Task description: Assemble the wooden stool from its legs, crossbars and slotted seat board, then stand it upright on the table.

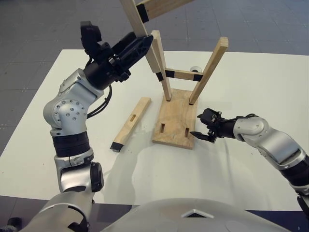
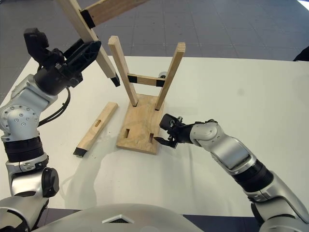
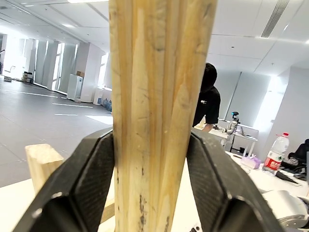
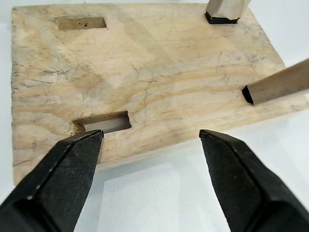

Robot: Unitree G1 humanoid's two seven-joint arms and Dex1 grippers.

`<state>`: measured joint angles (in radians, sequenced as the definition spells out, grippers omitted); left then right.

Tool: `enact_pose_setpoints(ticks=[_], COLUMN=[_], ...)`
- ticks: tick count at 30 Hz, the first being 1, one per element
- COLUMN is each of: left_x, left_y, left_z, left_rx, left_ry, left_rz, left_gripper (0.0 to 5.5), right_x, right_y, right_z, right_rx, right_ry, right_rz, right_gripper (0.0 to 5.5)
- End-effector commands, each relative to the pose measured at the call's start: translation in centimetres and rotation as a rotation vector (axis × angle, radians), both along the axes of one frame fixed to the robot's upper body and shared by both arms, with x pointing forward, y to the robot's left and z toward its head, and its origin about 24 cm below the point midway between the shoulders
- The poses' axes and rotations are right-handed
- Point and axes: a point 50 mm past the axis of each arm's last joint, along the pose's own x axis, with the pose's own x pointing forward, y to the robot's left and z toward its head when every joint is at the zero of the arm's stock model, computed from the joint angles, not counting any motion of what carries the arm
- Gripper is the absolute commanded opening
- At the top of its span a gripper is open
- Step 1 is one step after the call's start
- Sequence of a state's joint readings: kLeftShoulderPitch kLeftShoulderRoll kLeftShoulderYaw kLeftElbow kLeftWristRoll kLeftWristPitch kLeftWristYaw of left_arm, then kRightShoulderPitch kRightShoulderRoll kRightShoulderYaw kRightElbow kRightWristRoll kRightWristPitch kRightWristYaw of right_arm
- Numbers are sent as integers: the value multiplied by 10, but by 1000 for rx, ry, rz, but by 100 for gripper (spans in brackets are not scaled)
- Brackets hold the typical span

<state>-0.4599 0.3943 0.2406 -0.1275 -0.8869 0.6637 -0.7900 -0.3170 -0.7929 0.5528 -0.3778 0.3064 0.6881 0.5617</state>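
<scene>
The slotted seat board [image 1: 174,118] lies flat on the white table. Two legs [image 1: 208,70] stand in its far slots, joined by a short crossbar [image 1: 182,74]. The two near slots [image 4: 101,122] are bare. My left gripper [image 1: 140,46] is raised above the table's left half, shut on a third leg [image 1: 134,14] that carries its own crossbar [image 2: 113,8]; that leg's black-capped end hangs beside the standing legs. My right gripper [image 1: 205,134] stands open at the board's near right corner, nothing between its fingers [image 4: 72,164]. A fourth leg [image 1: 130,123] lies loose to the left of the board.
The white table [image 1: 251,92] has free room to the right of the board and along its front edge. Grey floor lies beyond the far edge.
</scene>
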Motion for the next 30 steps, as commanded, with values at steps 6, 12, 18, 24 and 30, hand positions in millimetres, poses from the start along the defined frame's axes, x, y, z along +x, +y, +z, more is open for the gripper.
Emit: enact_pose_setpoints(ticks=[6,12,18,24,30], left_x=[-29,-40,-49,-39,-29], left_y=[2,-16,-40,-54,-61], left_z=[-7,-29,-67,-103,-121], left_rx=[102,132,78,124,120], left_ry=[-6,12,37,84,130], left_rz=[-88,-183,-198,-166,-124], left_gripper=[217,217,217,217,217], right_x=[-5,5,21,17,16], right_y=[10,-15,-24,-21,-17], right_z=[-8,-12,-15,-23,-23], right_rx=[-297,-559,-583,-537,-519], right_ry=[-142,-226,-322,-290,-293], right_rz=[371,675,644,621,605], right_gripper=[369,369,369,369,369])
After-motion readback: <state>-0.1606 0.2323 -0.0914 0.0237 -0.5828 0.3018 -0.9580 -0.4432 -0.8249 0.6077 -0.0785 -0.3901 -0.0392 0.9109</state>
